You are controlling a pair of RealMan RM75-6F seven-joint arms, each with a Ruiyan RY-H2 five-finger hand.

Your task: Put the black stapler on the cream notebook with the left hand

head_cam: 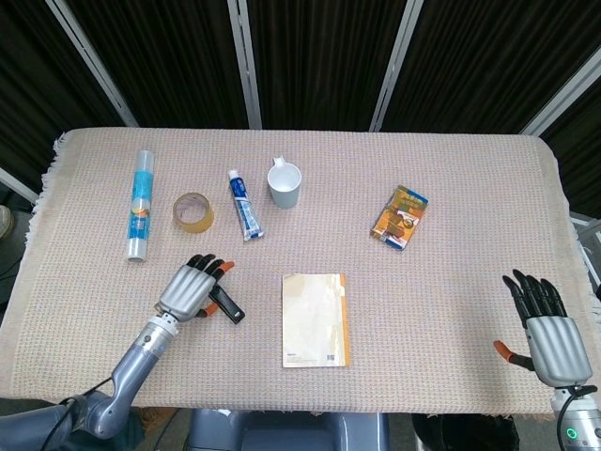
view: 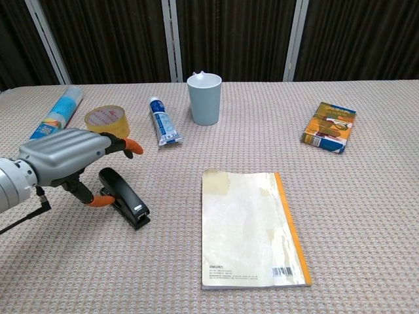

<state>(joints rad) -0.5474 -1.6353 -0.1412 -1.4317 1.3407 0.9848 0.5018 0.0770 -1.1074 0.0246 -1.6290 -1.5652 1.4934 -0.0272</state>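
The black stapler [head_cam: 226, 305] [view: 128, 197] lies on the woven tablecloth, left of the cream notebook [head_cam: 315, 319] [view: 252, 229], which lies flat with an orange spine edge. My left hand [head_cam: 192, 287] [view: 64, 159] hovers over the stapler's rear end. Its fingers are spread above the stapler and the thumb tip sits beside its left side; no grip shows. My right hand [head_cam: 543, 325] hovers open at the table's near right edge, far from both objects, and does not appear in the chest view.
Along the back left lie a film roll [head_cam: 140, 204] [view: 49, 124], a yellow tape roll [head_cam: 192, 211] [view: 107, 123] and a toothpaste tube [head_cam: 245, 204] [view: 163, 121]. A pale cup [head_cam: 285, 183] [view: 205, 98] stands centre back. A snack box [head_cam: 400, 216] [view: 328, 126] lies right.
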